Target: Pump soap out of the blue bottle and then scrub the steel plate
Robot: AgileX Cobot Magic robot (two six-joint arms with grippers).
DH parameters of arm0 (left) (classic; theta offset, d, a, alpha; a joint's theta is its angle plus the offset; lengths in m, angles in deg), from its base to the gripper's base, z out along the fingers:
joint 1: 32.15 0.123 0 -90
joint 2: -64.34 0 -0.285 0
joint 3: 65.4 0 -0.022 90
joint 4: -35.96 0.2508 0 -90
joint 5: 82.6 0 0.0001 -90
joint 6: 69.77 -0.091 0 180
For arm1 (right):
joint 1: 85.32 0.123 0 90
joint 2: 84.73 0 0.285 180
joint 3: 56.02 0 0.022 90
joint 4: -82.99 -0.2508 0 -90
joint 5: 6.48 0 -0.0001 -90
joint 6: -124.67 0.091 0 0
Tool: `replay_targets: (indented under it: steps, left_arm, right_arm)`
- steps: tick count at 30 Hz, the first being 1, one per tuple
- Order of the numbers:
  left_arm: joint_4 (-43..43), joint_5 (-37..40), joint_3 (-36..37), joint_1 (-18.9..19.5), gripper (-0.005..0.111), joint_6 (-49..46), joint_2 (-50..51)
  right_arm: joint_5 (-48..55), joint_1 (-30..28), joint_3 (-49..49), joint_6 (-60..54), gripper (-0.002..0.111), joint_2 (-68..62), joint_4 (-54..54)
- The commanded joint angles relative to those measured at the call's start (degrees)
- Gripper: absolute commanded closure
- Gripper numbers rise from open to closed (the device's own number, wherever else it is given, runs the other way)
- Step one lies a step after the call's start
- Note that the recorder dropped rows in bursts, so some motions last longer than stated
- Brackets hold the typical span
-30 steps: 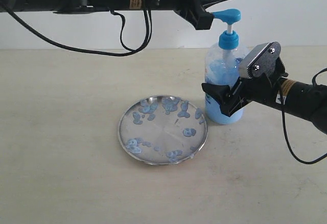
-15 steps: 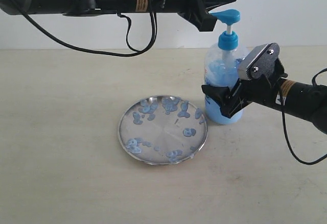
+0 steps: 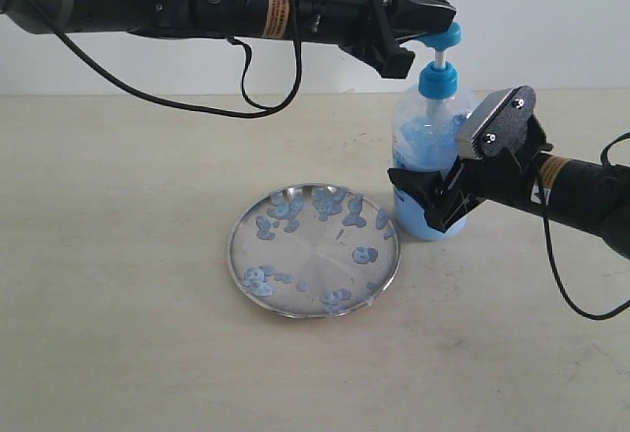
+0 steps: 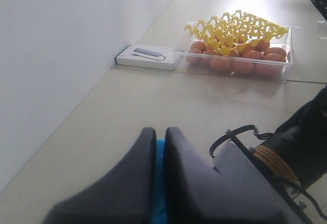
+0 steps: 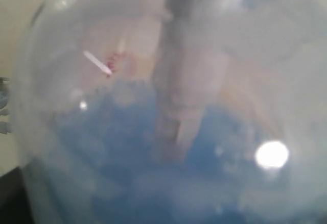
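While lying right on top of the blue pump head [image 3: 449,30], holds both fingers [image 4: 127,183] pressed close together, with only a thin blue strip showing between: left gripper [image 3: 438,14]. Hugs the low part of the bottle [image 3: 418,142] from two sides, clamped tight on it: right gripper [image 3: 430,199]. Leaves the bottle standing straight on the table [image 3: 118,304], just beside the plate [image 3: 239,265]. Shiny and round, with little blobs of soap [image 3: 364,254] all over. More soap inside the bottle, very close and blurry in the right wrist view.
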Motion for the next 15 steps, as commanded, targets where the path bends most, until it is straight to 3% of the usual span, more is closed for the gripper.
replay_targets:
  steps: [1, 15]
  left_arm:
    - [7.03, 1.07, 0.66, -0.29, 0.102, 3.8, 2.29]
    - [11.74, -0.46, 0.66, -0.29, 0.102, 8.35, 8.25]
  right_arm:
    - [6.46, 0.02, 0.69, -1.32, 0.108, -1.16, 3.5]
    - [5.63, 0.02, 0.69, -1.32, 0.108, -1.16, 3.61]
